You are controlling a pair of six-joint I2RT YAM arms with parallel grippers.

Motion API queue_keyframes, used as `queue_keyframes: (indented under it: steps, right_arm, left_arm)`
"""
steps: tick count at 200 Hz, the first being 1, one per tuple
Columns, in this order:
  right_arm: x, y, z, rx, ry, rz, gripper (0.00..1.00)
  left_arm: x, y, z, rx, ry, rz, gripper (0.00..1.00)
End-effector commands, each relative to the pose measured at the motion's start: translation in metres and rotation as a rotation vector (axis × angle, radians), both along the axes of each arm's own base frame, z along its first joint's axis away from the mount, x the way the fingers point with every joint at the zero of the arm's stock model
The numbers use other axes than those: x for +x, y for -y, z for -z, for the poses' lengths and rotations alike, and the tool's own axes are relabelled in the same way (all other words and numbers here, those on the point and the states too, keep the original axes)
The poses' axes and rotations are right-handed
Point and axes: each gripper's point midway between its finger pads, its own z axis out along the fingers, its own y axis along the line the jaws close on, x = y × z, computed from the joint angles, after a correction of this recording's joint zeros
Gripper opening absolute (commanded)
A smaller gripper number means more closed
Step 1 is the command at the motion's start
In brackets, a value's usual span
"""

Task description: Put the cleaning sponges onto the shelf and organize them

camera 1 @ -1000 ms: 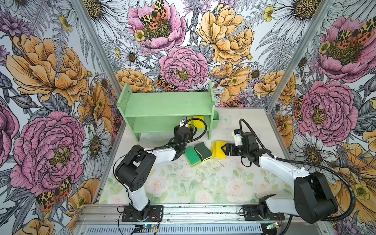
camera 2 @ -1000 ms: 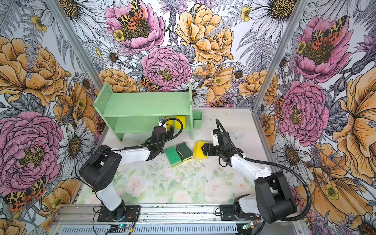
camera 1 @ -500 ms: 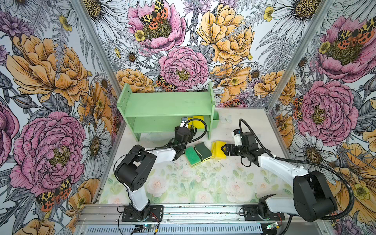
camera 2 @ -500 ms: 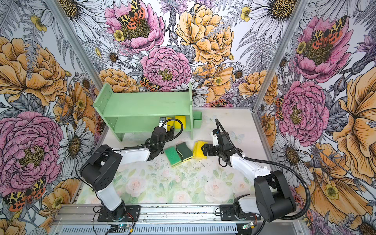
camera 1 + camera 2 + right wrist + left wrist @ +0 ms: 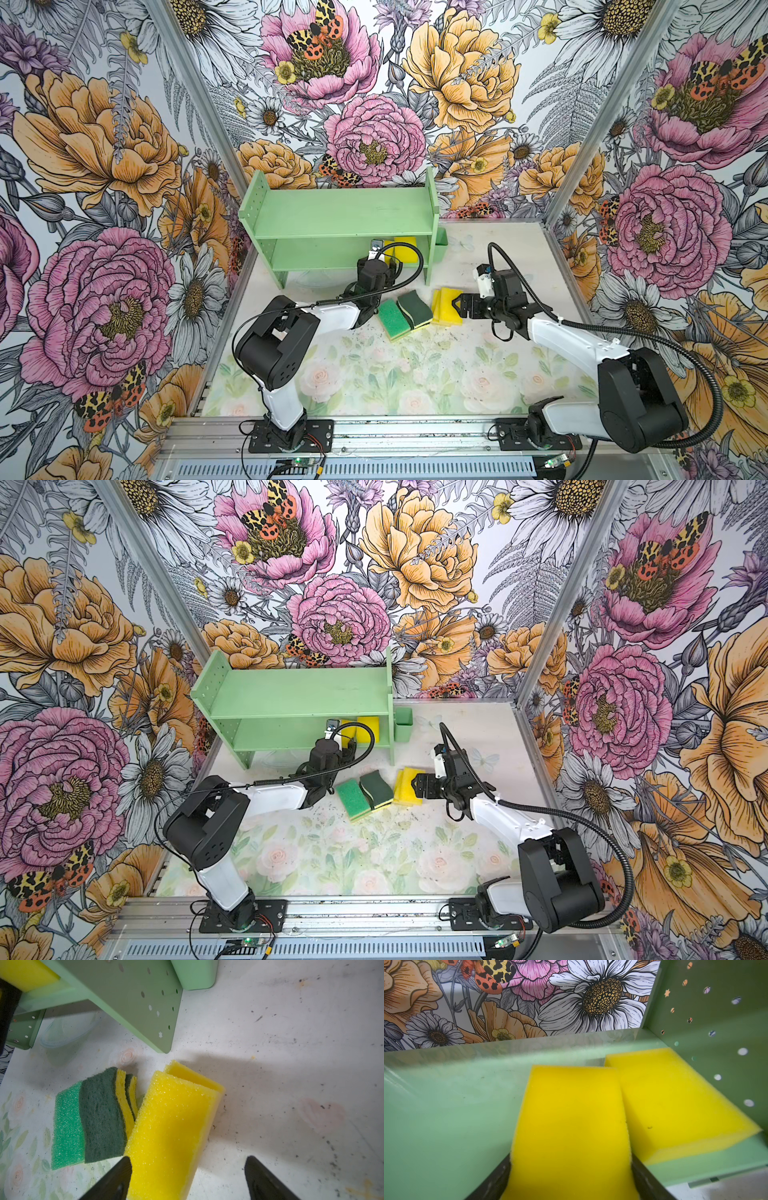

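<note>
Right wrist view: my right gripper (image 5: 188, 1158) gapes wide; nearer yellow sponge (image 5: 172, 1124) sits between the jaws, long axis pointing straight ahead.

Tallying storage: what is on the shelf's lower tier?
On the lower tier: a yellow sponge against the hole-dotted side panel, and a second yellow sponge gripped by the left gripper. The upper board hides its back in both top views.

Lighting: bright, even, from overhead. Both top views are sharp, with the walls bowing toward the frame edges.
Shadows: a soft, broad grey band lies across the worktop (image 5: 259, 1068) in the right wrist view.
Glare: a faint pale sheen shows on the shelf (image 5: 446, 1105) board.
Focus: the near end of the yellow sponge (image 5: 571, 1136) is blurred.
</note>
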Motion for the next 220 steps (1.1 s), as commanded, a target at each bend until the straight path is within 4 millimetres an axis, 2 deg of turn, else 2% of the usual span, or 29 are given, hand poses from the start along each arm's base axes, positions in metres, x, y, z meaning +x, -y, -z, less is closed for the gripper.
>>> queue_keyframes:
  steps: [1, 34, 111, 170, 220]
  right_arm:
    - [0.008, -0.004, -0.012, -0.001, 0.037, -0.005, 0.87]
    - [0.007, -0.003, -0.010, -0.003, 0.034, -0.005, 0.87]
    - [0.007, -0.003, -0.011, 0.000, 0.036, -0.004, 0.87]
    - [0.006, -0.004, -0.014, 0.007, 0.042, -0.005, 0.88]
    - [0.003, -0.004, -0.019, 0.011, 0.057, -0.007, 0.87]
  left_arm:
    - [0.000, 0.008, -0.006, -0.009, 0.028, 0.015, 0.74]
    - [-0.004, 0.004, -0.009, -0.002, 0.034, 0.001, 0.78]
    - [-0.013, -0.007, -0.027, -0.013, 0.068, -0.020, 0.80]
    - [-0.029, -0.014, -0.040, -0.022, 0.085, -0.012, 0.82]
    - [-0.044, -0.012, -0.045, -0.012, 0.078, 0.009, 0.82]
